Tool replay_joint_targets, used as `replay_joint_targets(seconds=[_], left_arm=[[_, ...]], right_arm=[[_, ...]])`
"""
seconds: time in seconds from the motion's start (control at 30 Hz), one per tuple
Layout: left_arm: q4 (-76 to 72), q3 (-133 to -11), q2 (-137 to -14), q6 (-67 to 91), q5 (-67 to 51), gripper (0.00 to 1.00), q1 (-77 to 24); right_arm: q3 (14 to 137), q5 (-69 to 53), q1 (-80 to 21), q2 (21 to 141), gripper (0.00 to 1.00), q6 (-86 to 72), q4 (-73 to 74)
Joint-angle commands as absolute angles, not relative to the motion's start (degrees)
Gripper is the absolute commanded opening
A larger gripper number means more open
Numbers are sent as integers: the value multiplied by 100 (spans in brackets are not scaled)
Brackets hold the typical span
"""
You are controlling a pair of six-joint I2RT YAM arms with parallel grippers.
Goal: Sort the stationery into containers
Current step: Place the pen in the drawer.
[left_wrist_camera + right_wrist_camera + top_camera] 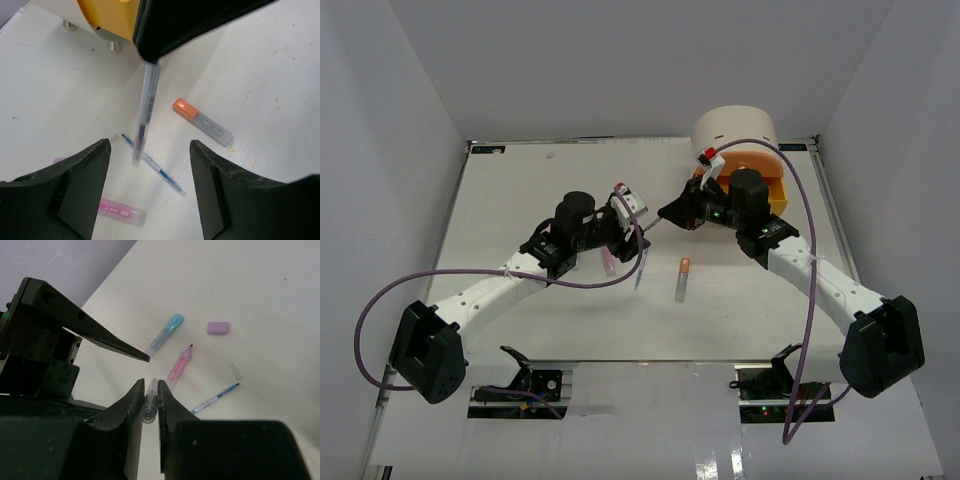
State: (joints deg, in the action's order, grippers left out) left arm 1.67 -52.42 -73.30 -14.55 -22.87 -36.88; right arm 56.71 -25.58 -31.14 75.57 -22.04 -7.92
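One clear pen [148, 412] clenched in right pincer [150, 386], left pincer [148, 147] released, three markers [167, 331] [180, 365] [202, 121].

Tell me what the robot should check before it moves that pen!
1. Right gripper shut on the clear pen: ok.
2. Left gripper open, not touching the pen: ok.
3. Orange drawer pulled out of the cream organiser: ok.
4. Room inside the drawer: cannot tell.
5. Everything sorted: not ok. The orange-capped marker, pink marker, blue marker, purple piece and thin blue pen lie on the table.
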Motion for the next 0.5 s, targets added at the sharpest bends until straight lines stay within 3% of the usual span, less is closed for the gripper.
replay_joint_targets(seconds=[0.0, 0.13, 0.47], left_arm=[[88, -5264, -7233, -1109, -2041, 78, -3700], [53, -5335, -7338, -713, -1487, 98, -3700], [562, -5783, -7918, 140, 25, 98, -3683]], right_arm=[[5581, -2206, -2718, 7077, 8, -2118, -958], [5520, -2267, -2032, 6733, 8, -2188, -844], [5484, -2768, 121, 6591, 8, -2575, -773]])
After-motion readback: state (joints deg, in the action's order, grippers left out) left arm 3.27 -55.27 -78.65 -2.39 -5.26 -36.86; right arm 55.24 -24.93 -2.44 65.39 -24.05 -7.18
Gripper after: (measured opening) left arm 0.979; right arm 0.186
